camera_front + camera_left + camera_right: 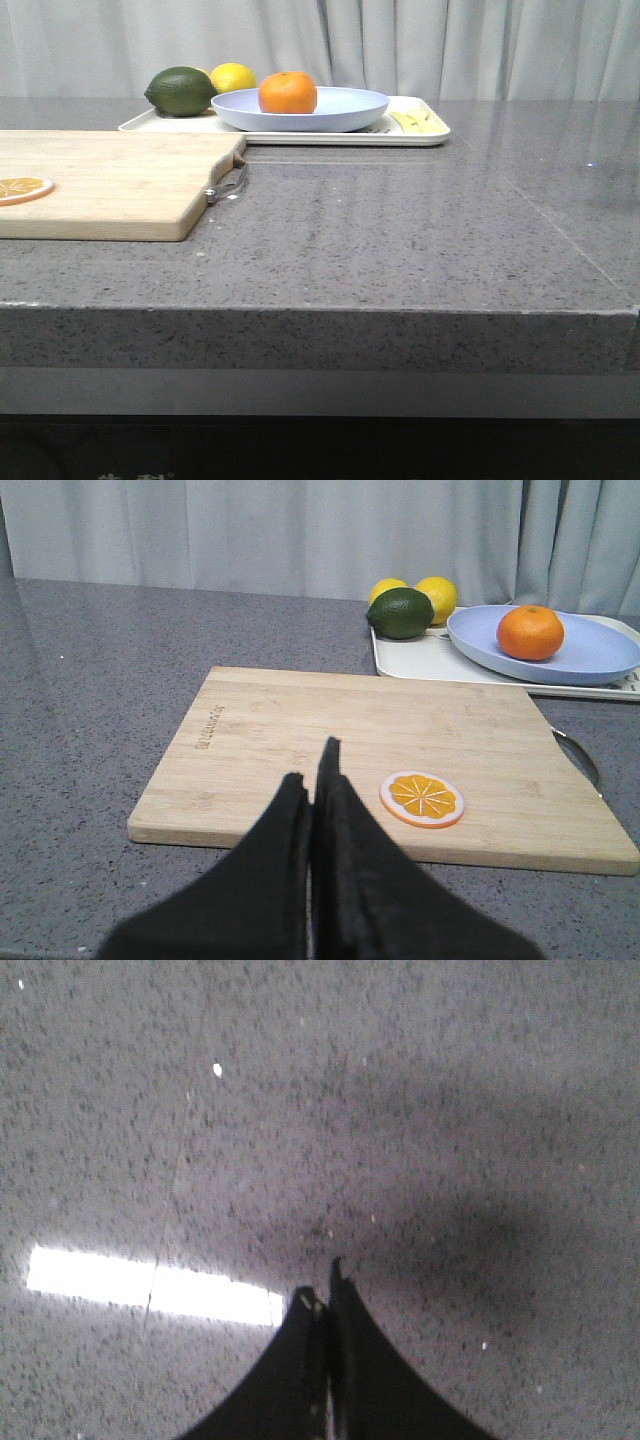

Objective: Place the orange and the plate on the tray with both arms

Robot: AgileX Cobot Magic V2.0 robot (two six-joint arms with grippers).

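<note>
The orange (pixel 288 92) sits in the pale blue plate (pixel 350 110), and the plate rests on the cream-white tray (pixel 420 137) at the back of the counter. All three also show in the left wrist view: the orange (pixel 530 632), the plate (pixel 600 655), the tray (pixel 420 660). My left gripper (pixel 312 770) is shut and empty, above the near edge of the wooden cutting board (pixel 300 730), well short of the tray. My right gripper (pixel 322 1285) is shut and empty, well above bare grey counter. Neither arm shows in the front view.
A dark green avocado (pixel 181 91) and a yellow lemon (pixel 234 77) lie on the tray's left end; a second lemon (pixel 388 588) shows behind them. A dried orange slice (pixel 422 798) lies on the cutting board (pixel 110 180), whose metal handle (pixel 228 185) faces right.
</note>
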